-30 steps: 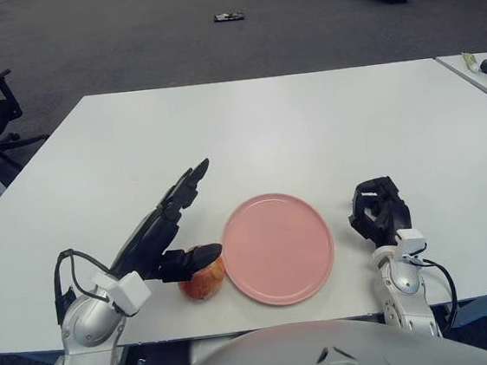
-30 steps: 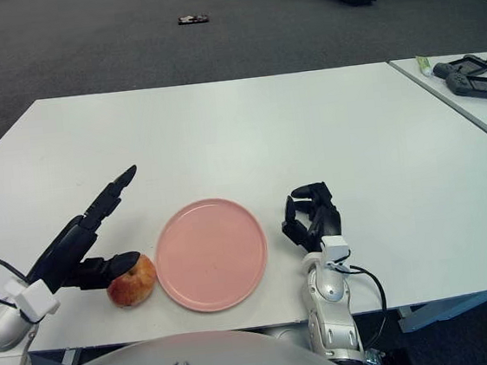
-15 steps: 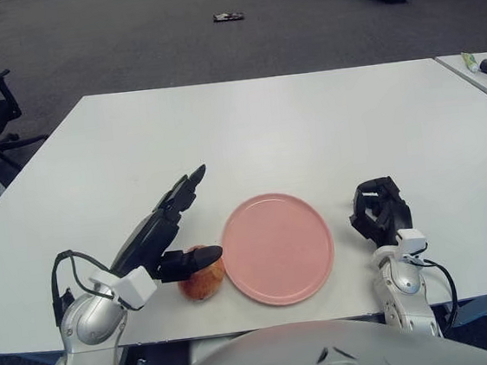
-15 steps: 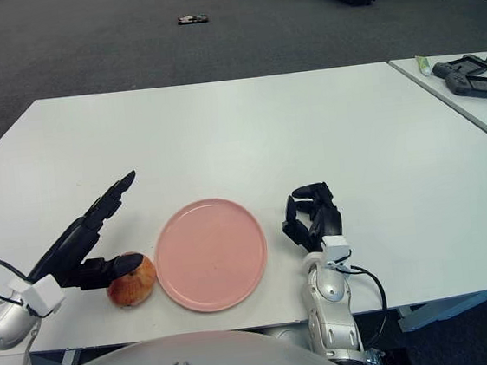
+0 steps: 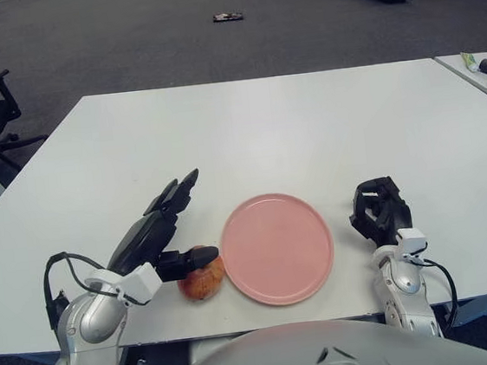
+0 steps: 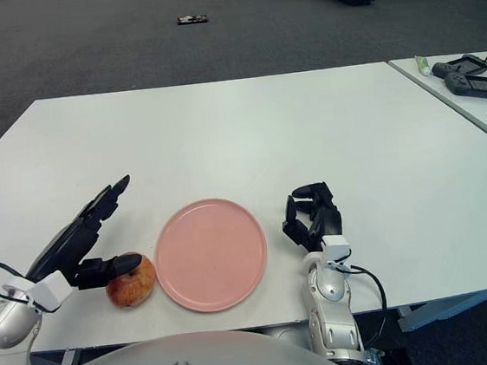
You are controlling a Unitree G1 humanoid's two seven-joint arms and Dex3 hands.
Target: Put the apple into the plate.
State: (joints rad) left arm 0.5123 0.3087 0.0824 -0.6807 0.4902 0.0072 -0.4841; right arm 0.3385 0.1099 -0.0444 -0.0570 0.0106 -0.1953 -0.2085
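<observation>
Left eye view: the apple (image 5: 202, 284) sits on the white table (image 5: 307, 123) just left of the pink plate (image 5: 277, 247), outside its rim. The left hand (image 5: 157, 233) hovers at the apple, fingers spread apart, thumb lying over the fruit's top, not closed around it.

Right eye view: the right hand (image 6: 313, 218) shows right of the plate, fingers curled together on nothing. The apple is beside the plate's left edge.
</observation>
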